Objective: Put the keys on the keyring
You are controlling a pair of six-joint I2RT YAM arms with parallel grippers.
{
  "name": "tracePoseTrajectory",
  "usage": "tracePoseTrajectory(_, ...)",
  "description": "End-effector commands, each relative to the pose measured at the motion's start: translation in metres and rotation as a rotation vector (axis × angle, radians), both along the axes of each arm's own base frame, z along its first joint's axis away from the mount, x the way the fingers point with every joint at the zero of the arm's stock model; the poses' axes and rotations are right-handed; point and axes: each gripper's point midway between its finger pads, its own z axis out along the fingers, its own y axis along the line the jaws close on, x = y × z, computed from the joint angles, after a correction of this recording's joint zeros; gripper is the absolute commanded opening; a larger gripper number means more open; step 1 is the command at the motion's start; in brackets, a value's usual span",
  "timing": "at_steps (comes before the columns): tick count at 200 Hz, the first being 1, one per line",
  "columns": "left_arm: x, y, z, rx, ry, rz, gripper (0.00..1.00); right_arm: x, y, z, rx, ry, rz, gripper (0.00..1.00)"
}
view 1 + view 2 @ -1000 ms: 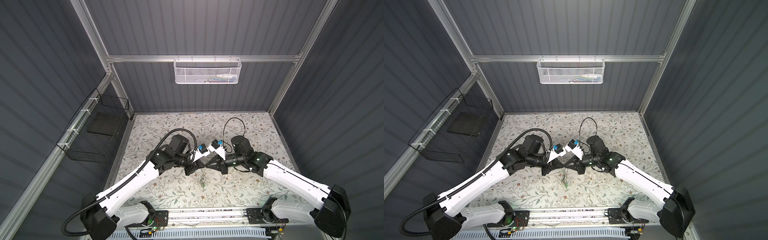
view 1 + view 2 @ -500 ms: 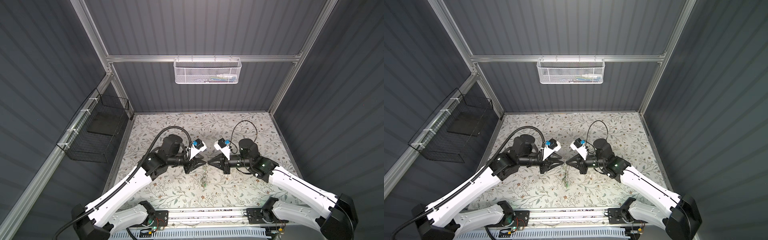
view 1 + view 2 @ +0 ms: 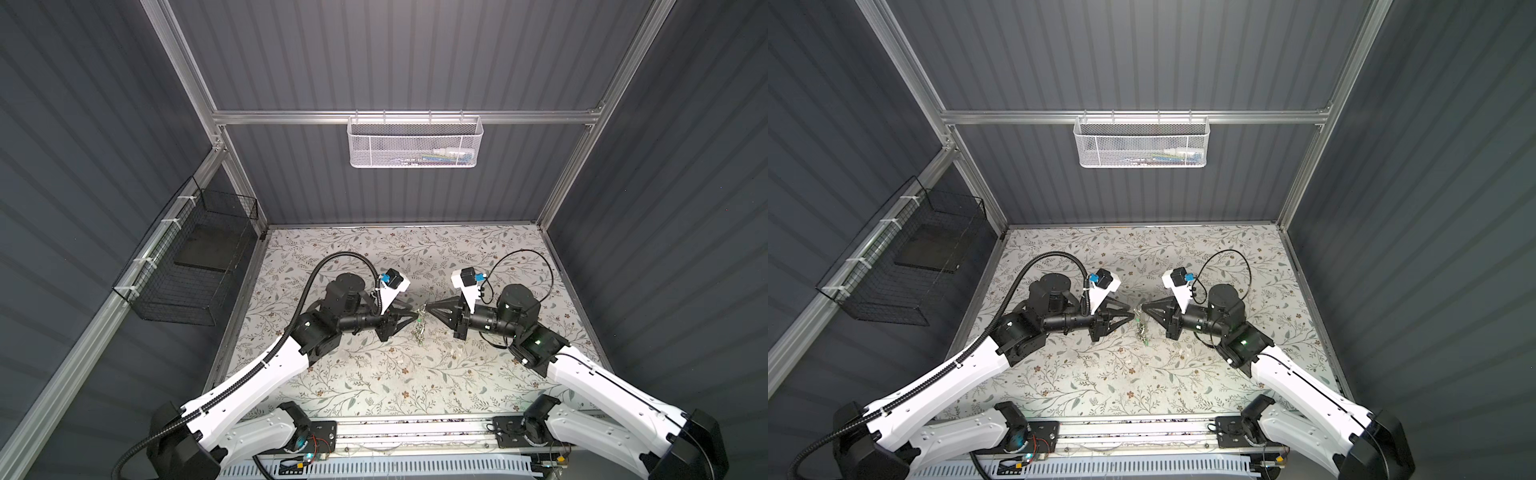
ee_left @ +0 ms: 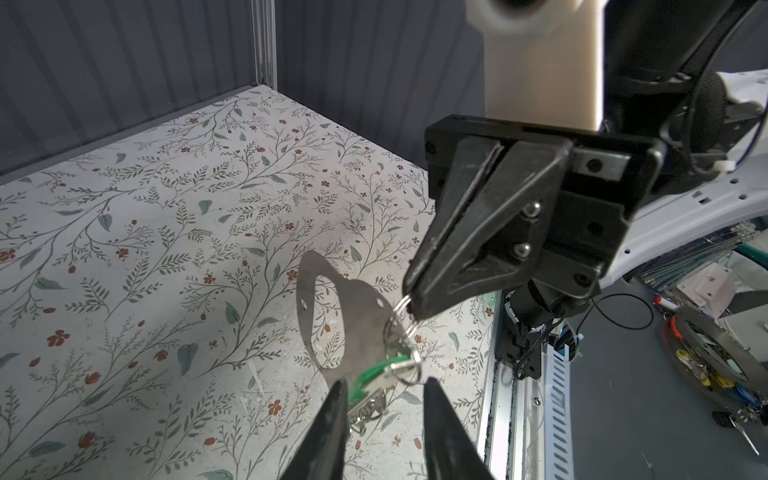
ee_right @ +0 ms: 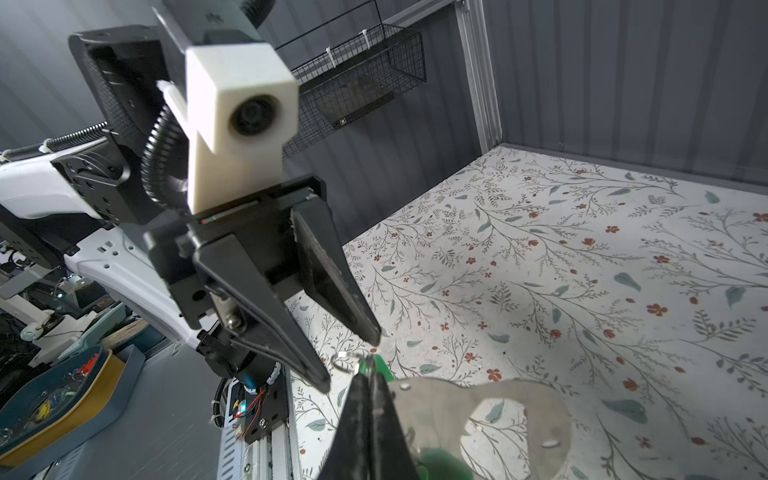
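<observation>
- Desk (image 3: 374,374): pale, printed with grey-green leafy sprigs and small red-brown flowers.
- Keyring (image 4: 365,303): dull grey.
- Key tag (image 4: 368,379): bright green.
- Ring (image 4: 400,307): silver.
- Left end effector (image 5: 349,362) and right end effector (image 4: 415,305): black.
- Left arm (image 3: 257,374) and right arm (image 3: 602,386): white, black joints.
- Mesh basket (image 3: 415,145), upper centre: white.
- Wire basket (image 3: 187,266), left: black.
- Walls (image 3: 374,62): dark grey, ribbed.

My wrist cams: close on the keyring (image 4: 365,307), facing it from opposite sides. Both top views: far overhead, looking steeply down on it.
</observation>
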Motion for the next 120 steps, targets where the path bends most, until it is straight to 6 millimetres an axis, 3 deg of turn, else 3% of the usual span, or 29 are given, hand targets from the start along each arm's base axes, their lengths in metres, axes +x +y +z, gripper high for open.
tracePoseTrajectory(1,0.002,-0.007,0.025,-0.058,-0.014,-0.006,0.32,0.000,-0.002,0.014,0.032,-0.040,-0.007,0.00)
tracePoseTrajectory(66,0.002,-0.007,0.036,-0.074,-0.035,-0.006,0.31,-0.001,0.000,0.011,0.025,-0.033,0.006,0.00)
tracePoseTrajectory(120,0.001,-0.009,0.027,-0.047,-0.021,-0.019,0.04,0.000,-0.001,0.014,0.032,-0.040,-0.004,0.00)
